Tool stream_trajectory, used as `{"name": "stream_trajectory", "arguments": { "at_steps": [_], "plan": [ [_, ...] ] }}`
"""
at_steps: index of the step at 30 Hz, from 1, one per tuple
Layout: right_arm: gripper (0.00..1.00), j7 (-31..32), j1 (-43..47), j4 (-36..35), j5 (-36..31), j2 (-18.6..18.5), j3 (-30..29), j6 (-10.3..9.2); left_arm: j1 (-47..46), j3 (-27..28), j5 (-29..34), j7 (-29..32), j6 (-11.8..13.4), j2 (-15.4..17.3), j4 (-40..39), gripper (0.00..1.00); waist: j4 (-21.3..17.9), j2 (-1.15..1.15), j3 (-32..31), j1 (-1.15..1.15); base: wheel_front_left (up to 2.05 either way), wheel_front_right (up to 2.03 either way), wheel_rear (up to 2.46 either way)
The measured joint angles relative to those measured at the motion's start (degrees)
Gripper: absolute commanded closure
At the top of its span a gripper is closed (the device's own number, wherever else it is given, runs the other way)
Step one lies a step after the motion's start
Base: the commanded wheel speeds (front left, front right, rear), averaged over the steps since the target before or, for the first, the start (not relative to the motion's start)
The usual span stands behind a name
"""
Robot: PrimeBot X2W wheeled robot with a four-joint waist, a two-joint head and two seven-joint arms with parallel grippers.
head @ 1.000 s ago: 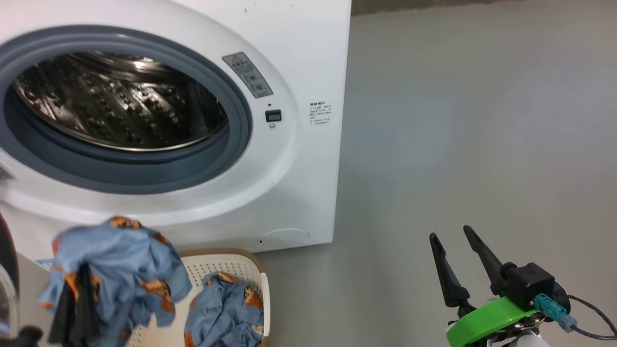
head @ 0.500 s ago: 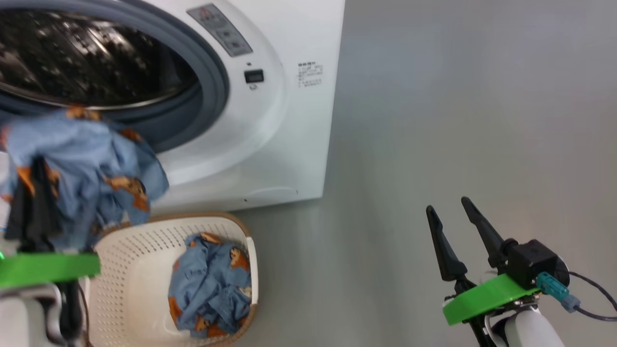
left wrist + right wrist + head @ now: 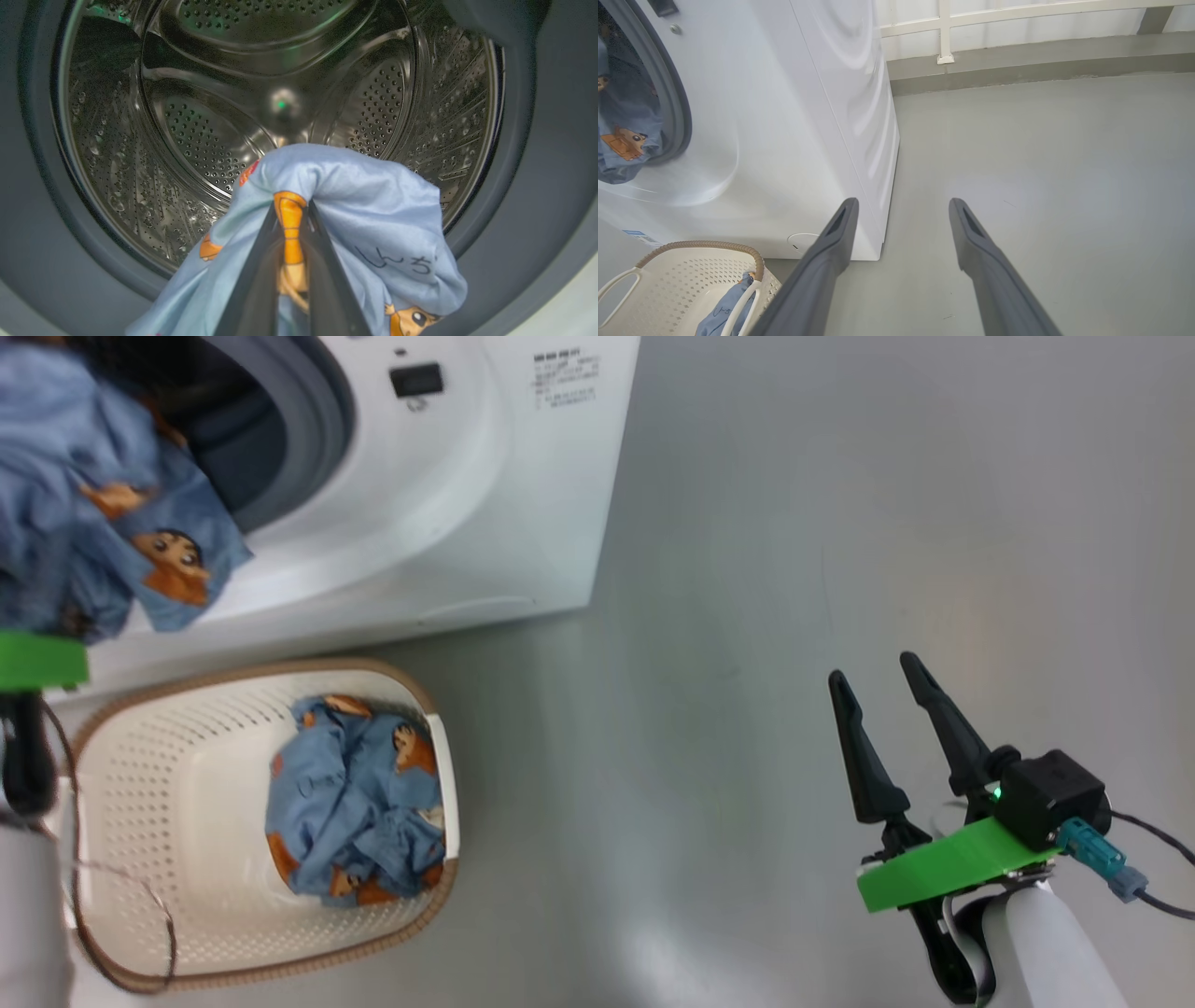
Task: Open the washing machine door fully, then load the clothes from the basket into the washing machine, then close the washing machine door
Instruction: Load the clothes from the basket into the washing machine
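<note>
Where the left wrist view looks along its own fingers, the left gripper is clamped on a fold of the garment, with an orange strip pinched between the two dark fingers. Light blue fabric drapes over the fingertips and hangs down on both sides of them. Straight ahead of the gripper lies the drum, its perforated steel ringed by the grey gasket. The garment is at the mouth; whether it is past the gasket cannot be told.

Seen from the head, the garment hangs before the washer opening, above the left arm's green mount, and hides that gripper's fingers. The basket stands on the floor below the left gripper, just in front of the washer. The clothes are bunched in its end nearer the right gripper. That gripper is well apart from the basket, over bare floor, its fingers spread and holding nothing.

Along the right wrist view, the fingers are parted wide with grey floor between them. The washer's corner is ahead and to their left. The basket sits low on the left with a blue scrap of clothes beside its handle. The garment hangs in the opening at the far left, and a white rail runs far ahead.
</note>
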Motion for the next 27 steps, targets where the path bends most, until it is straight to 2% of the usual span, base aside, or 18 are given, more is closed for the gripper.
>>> {"name": "stream_trajectory", "arguments": {
  "at_steps": [3, 9, 13, 16, 23, 27],
  "plan": [
    [0.00, 0.00, -1.07, -0.25, 0.37, 0.00, 0.26, 0.00, -4.26, -0.78, -0.22, -0.04, 0.00, 1.45, 3.07, 1.00, -0.42, 0.00, 2.66, 0.00, 0.00, 0.00, 0.00],
    [0.00, 0.00, -3.38, -0.47, 0.98, -0.02, 1.33, 0.00, -15.32, -5.83, -2.92, 0.21, 0.00, 4.60, 11.31, 1.00, -1.50, 0.00, 8.19, 0.00, 0.00, 0.00, 0.00],
    [0.00, -0.01, -4.16, -0.49, 3.27, -0.02, 1.83, 0.00, -21.61, -11.62, -5.26, 4.04, -0.01, 7.19, 14.29, 1.00, -2.22, 0.00, 10.92, 0.00, 0.00, 0.00, 0.00],
    [0.00, -0.01, -4.87, -0.58, 3.92, -0.04, 2.47, 0.00, -26.49, -13.54, -9.43, 7.06, 0.00, 8.60, 16.37, 1.00, -2.77, 0.00, 12.81, 0.00, 0.00, 0.00, 0.00],
    [0.00, -0.01, -6.20, -0.75, 4.46, -0.04, 3.35, 0.00, -35.31, -20.67, -14.40, 13.04, -0.01, 12.11, 17.94, 1.00, -3.91, 0.00, 17.02, -0.01, 0.00, 0.00, 0.00],
    [0.00, -0.01, -7.97, -1.55, 6.67, -0.05, 4.32, 0.00, -38.89, -22.84, -19.52, 14.05, -0.01, 15.15, 17.90, 1.00, -4.42, 0.00, 19.58, -0.01, 0.00, 0.00, 0.00]
  ]
}}
